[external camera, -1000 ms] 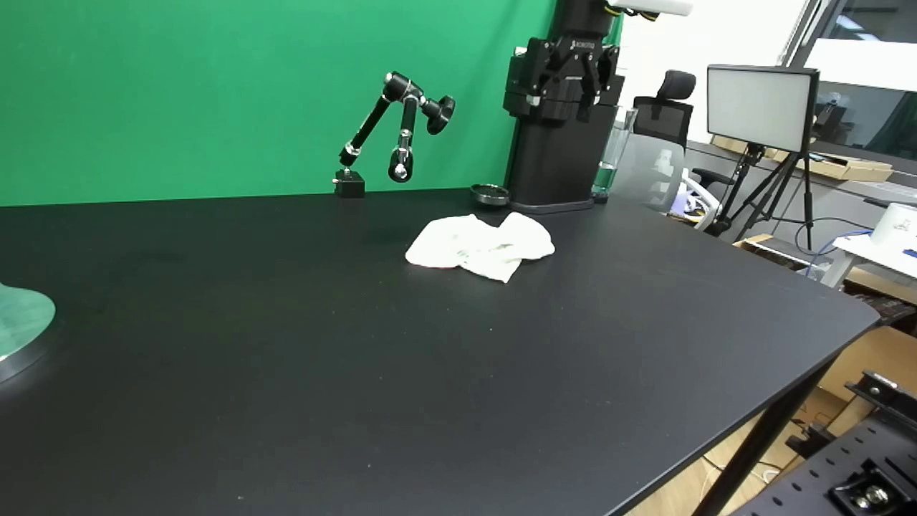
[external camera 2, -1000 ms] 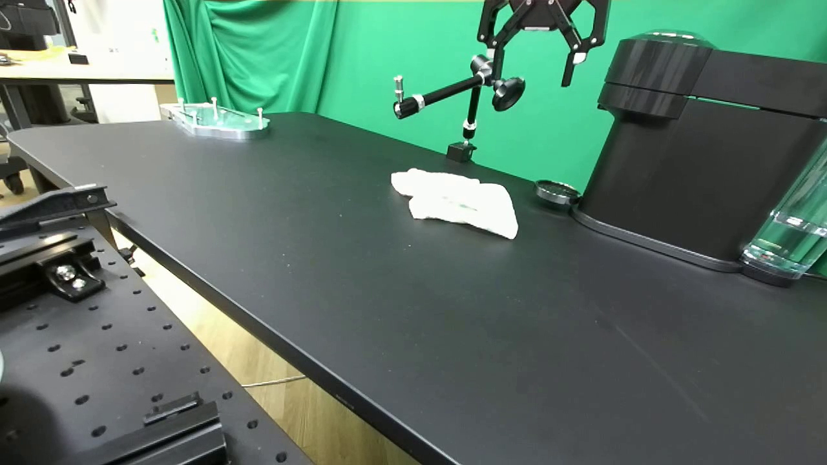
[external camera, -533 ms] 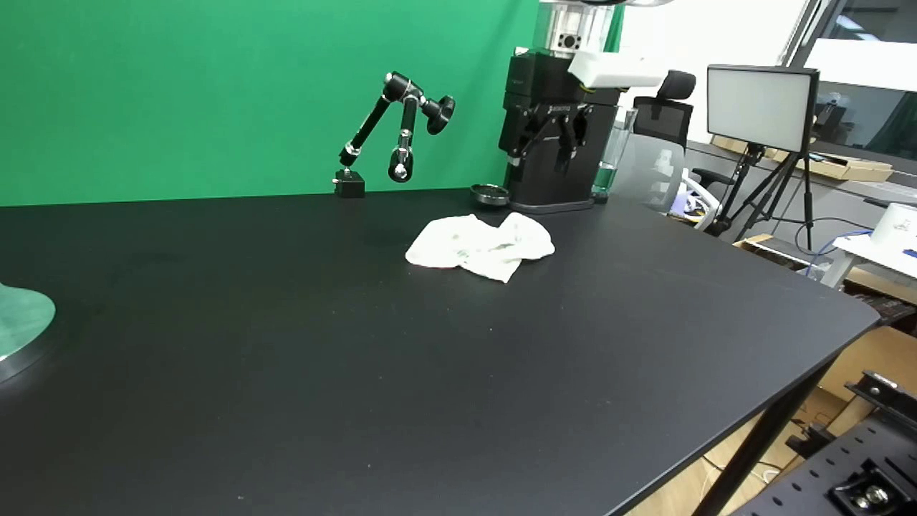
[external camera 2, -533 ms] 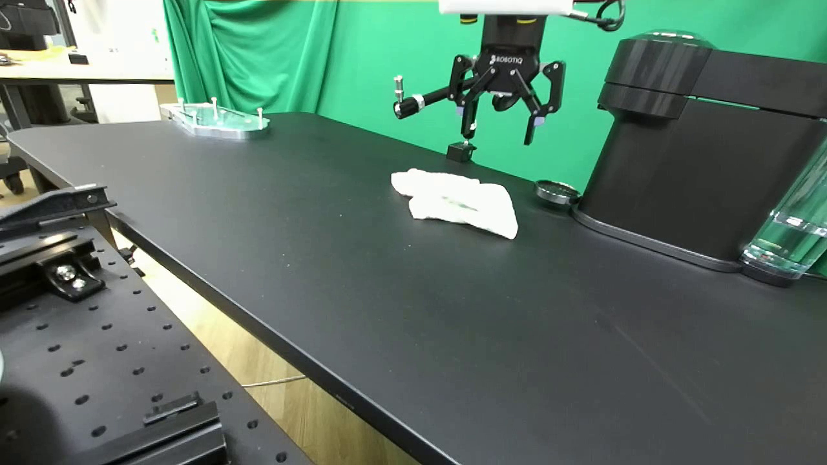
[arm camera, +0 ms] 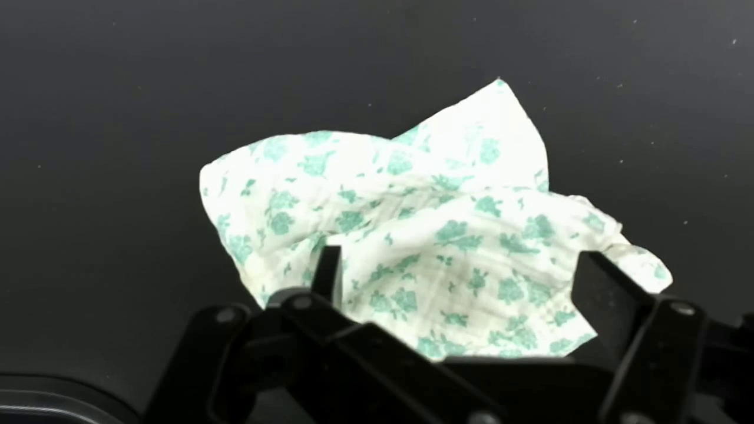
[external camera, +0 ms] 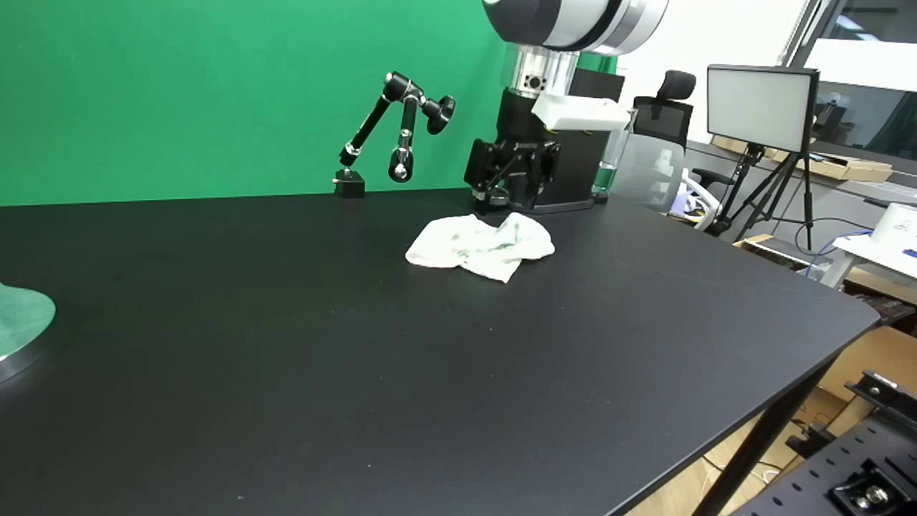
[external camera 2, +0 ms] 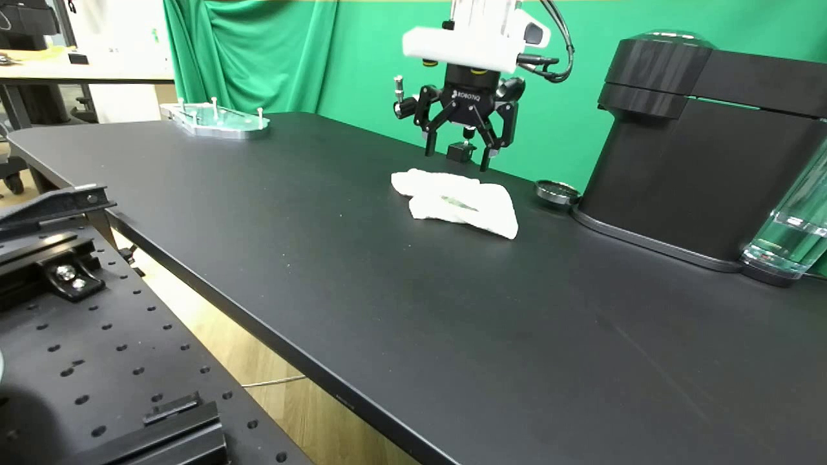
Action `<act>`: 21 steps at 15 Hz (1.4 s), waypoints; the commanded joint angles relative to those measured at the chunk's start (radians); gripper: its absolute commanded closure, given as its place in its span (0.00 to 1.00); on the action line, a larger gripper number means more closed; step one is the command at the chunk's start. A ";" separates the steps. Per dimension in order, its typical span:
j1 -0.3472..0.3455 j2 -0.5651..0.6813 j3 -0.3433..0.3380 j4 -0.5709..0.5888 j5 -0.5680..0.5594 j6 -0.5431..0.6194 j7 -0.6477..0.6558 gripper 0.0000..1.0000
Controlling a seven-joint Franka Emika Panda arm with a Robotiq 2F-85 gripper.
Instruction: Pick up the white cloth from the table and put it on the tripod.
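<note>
The claw (external camera 2: 457, 161) hangs above the white floral-print cloth (arm camera: 412, 221) on the bench (external camera 2: 291, 278), spread wide and empty, presumably to straddle a fold; the jointed black support arm (external camera: 396, 87), probably the intended tripod, stands at the far edge. The fabric looks thin and soft; it lies crumpled, with pointed corners.

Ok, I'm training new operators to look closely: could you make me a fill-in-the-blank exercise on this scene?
1. The white cloth lies on the ____.
2. The end effector is ____ rather than shut.
3. In both exterior views, the backdrop is coloured ____.
4. The big machine beside the clear tank is coloured ____.
Missing words: table; open; green; black.
</note>
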 commanded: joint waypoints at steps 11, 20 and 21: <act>-0.039 0.041 0.011 0.049 0.050 -0.063 -0.004 0.00; -0.008 0.054 -0.021 0.034 0.009 0.043 0.030 0.00; -0.002 0.065 -0.029 0.039 -0.002 0.064 0.041 0.00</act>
